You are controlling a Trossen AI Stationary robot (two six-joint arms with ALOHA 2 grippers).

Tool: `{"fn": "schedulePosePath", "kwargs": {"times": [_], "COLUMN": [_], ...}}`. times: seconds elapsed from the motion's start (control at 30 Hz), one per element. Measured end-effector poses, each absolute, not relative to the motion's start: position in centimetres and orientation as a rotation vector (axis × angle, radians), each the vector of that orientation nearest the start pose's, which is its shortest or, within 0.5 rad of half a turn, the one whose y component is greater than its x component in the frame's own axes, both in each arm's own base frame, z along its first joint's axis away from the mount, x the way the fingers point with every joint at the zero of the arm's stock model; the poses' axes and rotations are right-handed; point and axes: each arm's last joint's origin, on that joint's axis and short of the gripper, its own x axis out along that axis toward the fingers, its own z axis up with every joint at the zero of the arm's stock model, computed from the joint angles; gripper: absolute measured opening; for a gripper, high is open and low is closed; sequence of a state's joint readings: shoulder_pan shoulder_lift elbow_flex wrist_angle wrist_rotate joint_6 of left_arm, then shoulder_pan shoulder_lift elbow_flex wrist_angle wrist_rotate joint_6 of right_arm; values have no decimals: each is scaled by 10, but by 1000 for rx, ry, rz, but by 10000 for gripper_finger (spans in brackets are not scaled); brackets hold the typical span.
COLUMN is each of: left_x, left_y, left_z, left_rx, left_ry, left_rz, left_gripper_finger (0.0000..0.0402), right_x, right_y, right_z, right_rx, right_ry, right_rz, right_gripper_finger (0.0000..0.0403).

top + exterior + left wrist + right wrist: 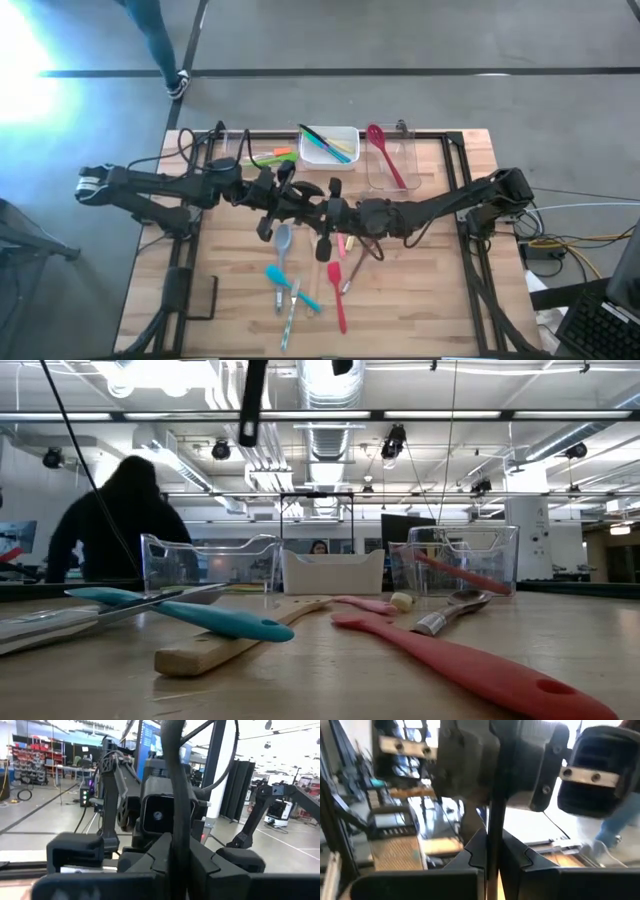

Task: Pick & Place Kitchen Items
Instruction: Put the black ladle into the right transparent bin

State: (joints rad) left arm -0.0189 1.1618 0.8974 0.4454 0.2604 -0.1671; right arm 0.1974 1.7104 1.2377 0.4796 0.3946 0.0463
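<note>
My two arms meet over the middle of the table, the grippers facing each other. My left gripper (293, 203) and my right gripper (327, 212) are each shut on a slim black utensil handle, probably the black ladle (175, 795), held above the table. The handle also shows in the right wrist view (495, 820), and a black stem hangs at the top of the low view (250, 400). Below them, a grey spoon (283, 240), a teal spatula (277, 275), a red spatula (337, 290) and a pink utensil (345, 245) lie flat on the table. My left gripper pinches the black handle (176, 837) between its two fingers, coming in level from the table's left, fingers across the handle. The utensil is clear of the table. Which end this is I cannot tell. My right gripper pinches the black handle (494, 840) between its two fingers, coming in level from the table's right, fingers across the handle. Whether this is the same utensil as in the left gripper I cannot tell for sure.
A white tub (330, 145) with green and yellow utensils stands at the far middle. A clear tub (392, 165) with a red spatula is to its right, and another clear tub (235, 150) with orange and green utensils beside it is to its left. A person (125, 520) stands beyond the far edge.
</note>
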Motion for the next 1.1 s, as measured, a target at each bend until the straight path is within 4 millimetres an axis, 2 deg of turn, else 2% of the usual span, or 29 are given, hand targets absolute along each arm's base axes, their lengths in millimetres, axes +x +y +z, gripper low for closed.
{"fn": "schedulePosePath", "kwargs": {"times": [0.13, 0.3, 0.4, 0.5, 0.6, 0.77, 0.93, 1.1], "left_x": [258, 250, 246, 242, 241, 241, 242, 241], "left_y": [-12, -10, -9, -7, -7, -7, -7, -6], "left_z": [359, 364, 362, 364, 365, 362, 357, 355], "left_rx": [-149, -143, -128, -128, -126, -102, -104, -105], "left_ry": [-146, -69, -17, -24, -26, -6, 37, 61], "left_rz": [-275, -195, -129, -92, -90, -82, -79, -69], "left_gripper_finger": [74, 119, 155, 191, 222, 242, 239, 238], "right_x": [377, 343, 319, 293, 273, 259, 249, 246], "right_y": [66, 63, 53, 38, 16, -30, -80, -114], "right_z": [314, 331, 340, 348, 359, 364, 350, 338], "right_rx": [12, -23, -17, 37, 95, 158, 236, 260], "right_ry": [87, 215, 286, 350, 357, 410, 556, 622], "right_rz": [-275, -434, -576, -641, -712, -747, -807, -857], "right_gripper_finger": [13, 11, 11, 11, 11, 11, 11, 12]}}
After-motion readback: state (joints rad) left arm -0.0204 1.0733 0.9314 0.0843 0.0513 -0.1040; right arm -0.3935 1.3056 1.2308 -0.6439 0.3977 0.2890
